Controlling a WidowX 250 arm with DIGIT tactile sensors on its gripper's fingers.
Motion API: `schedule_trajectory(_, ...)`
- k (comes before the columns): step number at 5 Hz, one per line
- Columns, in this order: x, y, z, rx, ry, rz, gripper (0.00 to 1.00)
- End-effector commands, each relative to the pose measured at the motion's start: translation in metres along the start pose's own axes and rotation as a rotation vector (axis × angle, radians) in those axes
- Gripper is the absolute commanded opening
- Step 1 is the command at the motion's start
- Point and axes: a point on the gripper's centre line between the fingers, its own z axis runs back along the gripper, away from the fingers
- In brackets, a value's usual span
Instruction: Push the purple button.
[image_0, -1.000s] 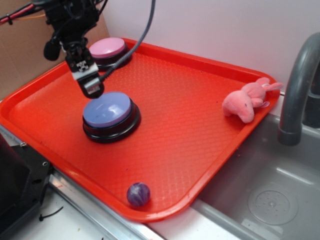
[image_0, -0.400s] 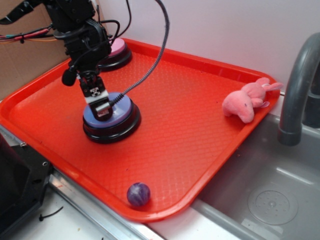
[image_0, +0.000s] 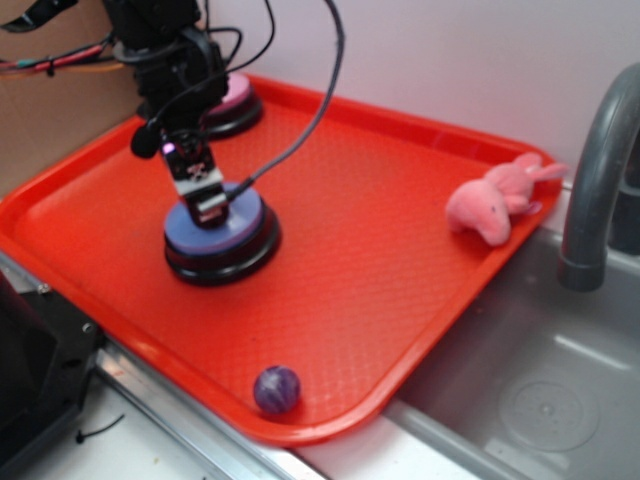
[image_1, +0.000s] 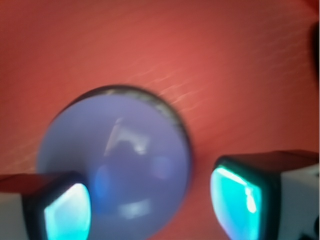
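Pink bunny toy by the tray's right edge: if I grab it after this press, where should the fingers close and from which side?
Grip the pink bunny across its plump body, coming straight down. It lies on its side by the tray rim, ears toward the faucet, so a side approach looks cramped. Its soft body should squeeze between the fingers. The gripper is at the purple button.

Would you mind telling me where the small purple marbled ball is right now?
In the exterior view, the purple marbled ball sits at the red tray's near edge, right of the purple button.
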Motion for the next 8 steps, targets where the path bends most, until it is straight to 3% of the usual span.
schedule_trajectory(1, 0.013, 0.003, 0.042, 0.028, -0.041, 0.041, 1.00)
schedule_trajectory(3, 0.013, 0.002, 0.042, 0.017, -0.028, 0.035, 1.00)
schedule_trajectory(5, 0.010, 0.006, 0.064, 0.019, -0.069, 0.050, 1.00)
schedule_trajectory(8, 0.006, 0.004, 0.089, 0.014, -0.082, 0.093, 1.00)
